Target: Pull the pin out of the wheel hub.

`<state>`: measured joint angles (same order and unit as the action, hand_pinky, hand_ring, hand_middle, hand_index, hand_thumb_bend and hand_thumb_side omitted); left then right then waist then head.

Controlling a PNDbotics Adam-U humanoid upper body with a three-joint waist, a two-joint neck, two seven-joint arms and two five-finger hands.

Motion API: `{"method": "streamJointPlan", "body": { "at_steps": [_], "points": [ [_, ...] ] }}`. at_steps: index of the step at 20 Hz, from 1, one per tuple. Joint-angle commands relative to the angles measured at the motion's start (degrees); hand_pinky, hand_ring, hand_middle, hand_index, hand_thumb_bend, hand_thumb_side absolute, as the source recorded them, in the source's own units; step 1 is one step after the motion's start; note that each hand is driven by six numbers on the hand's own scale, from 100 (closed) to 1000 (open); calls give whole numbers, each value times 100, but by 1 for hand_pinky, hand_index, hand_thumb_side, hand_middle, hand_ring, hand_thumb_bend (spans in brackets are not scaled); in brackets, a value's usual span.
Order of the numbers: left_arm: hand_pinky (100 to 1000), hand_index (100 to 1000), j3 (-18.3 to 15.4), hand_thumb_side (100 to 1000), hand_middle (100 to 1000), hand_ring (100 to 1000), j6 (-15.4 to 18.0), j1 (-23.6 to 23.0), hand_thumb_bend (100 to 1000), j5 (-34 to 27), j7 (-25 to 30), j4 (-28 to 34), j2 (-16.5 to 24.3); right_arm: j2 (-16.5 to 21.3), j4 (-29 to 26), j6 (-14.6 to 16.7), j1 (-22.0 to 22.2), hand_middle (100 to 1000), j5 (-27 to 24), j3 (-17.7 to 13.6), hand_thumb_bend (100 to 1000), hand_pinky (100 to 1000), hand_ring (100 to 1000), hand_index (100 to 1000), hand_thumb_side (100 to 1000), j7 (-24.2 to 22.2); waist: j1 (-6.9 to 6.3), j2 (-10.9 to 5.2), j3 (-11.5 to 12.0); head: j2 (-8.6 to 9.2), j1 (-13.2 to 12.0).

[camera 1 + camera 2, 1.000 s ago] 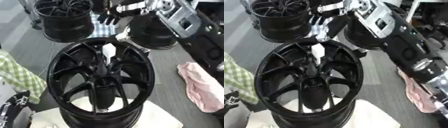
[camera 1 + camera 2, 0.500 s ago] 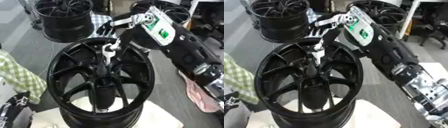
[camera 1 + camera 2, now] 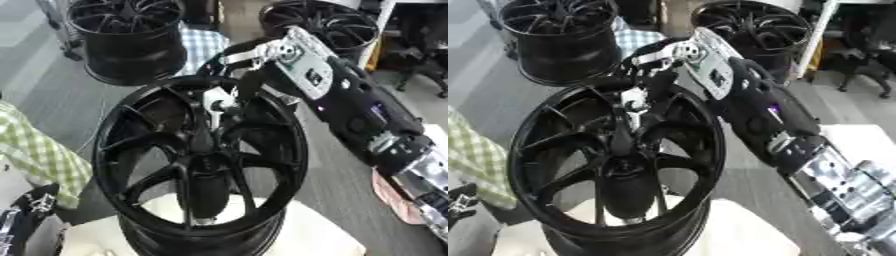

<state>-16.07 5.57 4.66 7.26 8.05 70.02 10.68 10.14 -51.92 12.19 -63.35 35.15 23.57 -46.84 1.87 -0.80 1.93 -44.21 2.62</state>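
One white pin (image 3: 215,101) is standing in the upper part of the black wheel hub (image 3: 199,159), between its spokes, just under the fingers of the right hand (image 3: 238,75). The hand is reaching down over the far rim of the hub and its fingers are curling around the top of the pin, so it is gripping the pin. The right arm (image 3: 350,100) is coming in behind the hand from the right side, black with a silver and white plate near the wrist. The hub is resting on a pale, cream cloth (image 3: 289,235) below the hand. Below the arm, partly hidden by it, a pink cloth (image 3: 395,197) is lying on the grey surface (image 3: 337,180). Beyond the hand two more black wheels (image 3: 131,35) are standing on the grey floor. At the lower left a green checked cloth (image 3: 35,155) is showing.
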Motion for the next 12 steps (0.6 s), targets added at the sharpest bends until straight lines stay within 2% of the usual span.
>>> {"method": "streamJointPlan", "body": {
  "at_steps": [1,9,12],
  "points": [
    [753,808,25,609,720,762,8,87,403,35,25,118,112,-20,115,73,-81,900,159,-107,286,886,925,971,414,65,-38,-61,5,9,7],
    [753,808,37,609,721,762,11,100,403,41,37,127,108,-136,390,191,-23,878,342,-211,276,878,908,960,407,223,-42,-49,22,9,18],
    [753,808,41,609,721,763,10,105,402,44,42,132,105,-170,442,214,-10,839,370,-236,266,871,891,941,397,289,-43,-45,27,9,22]
  ]
}}
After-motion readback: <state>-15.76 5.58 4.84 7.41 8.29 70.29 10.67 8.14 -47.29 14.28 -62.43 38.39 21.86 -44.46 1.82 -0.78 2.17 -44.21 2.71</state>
